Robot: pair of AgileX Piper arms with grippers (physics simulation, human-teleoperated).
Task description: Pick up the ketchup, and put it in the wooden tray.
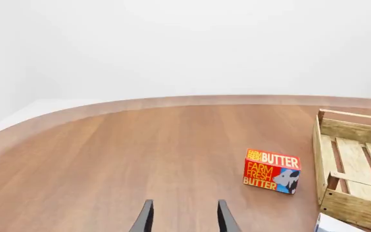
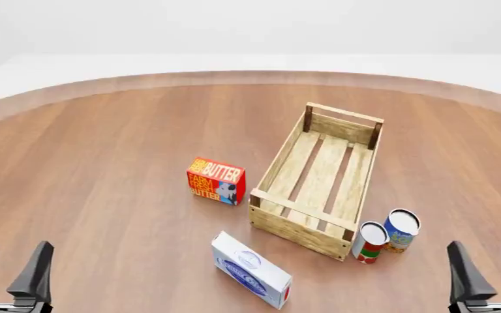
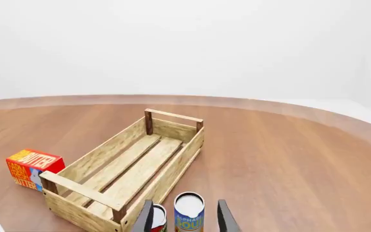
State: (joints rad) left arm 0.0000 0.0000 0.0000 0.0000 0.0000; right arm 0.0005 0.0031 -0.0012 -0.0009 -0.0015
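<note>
Front view: the round brown wooden table (image 2: 102,163) carries the long light-wood slatted tray (image 2: 307,225) a little right of its middle. The tray lies at a slant, one short end toward the near edge and the other toward the far right edge; only bare slats show inside it.

A red and orange butter box (image 2: 216,182) stands just left of the tray's near end, apart from it. A flat white box with a blue label (image 2: 250,268) lies nearer the near edge, in front of the butter box.

At the tray's near right corner stand a short red-and-green can with a white top (image 2: 370,242) and a blue can with a white top (image 2: 400,230), close together and just beside the tray wall.

The ketchup bottle does not show in any view, so I cannot tell where it is.

The left gripper (image 2: 8,267) hangs over the near left edge and the right gripper (image 2: 492,270) over the near right edge. Both have their dark fingers spread, with nothing between them.

The left wrist view shows the left gripper (image 1: 184,217) facing bare table, with the butter box (image 1: 272,170) and the tray (image 1: 356,208) off to one side. The right wrist view shows the right gripper (image 3: 184,217) looking over the two cans (image 3: 158,218) (image 3: 189,215) toward the tray (image 3: 166,179).
</note>
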